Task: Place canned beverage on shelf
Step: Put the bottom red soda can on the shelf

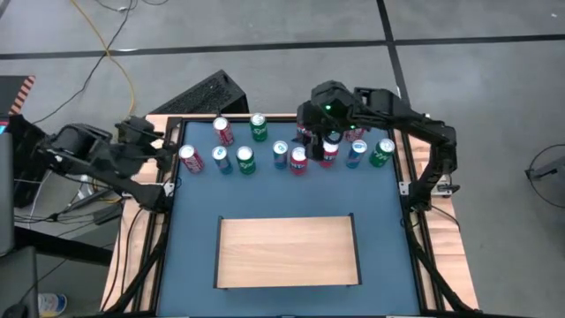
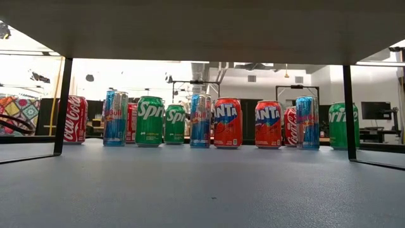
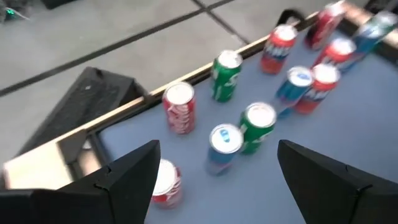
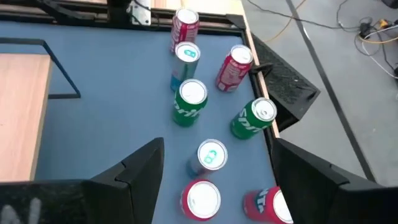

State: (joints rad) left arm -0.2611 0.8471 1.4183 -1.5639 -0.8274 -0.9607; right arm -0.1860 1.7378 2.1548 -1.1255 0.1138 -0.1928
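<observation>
Blue tabletop: right end effector, open and empty, partly hides cans.

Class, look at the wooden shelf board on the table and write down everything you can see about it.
The shelf is a flat, pale tan rectangular board with plain wood grain, held in a thin dark frame that shows at its edges and corners. It stands level above the blue table top on dark metal legs, toward the near side, apart from the row of cans at the far side. Nothing stands on it, and neither hand touches it. The right wrist view shows one corner of it.
</observation>
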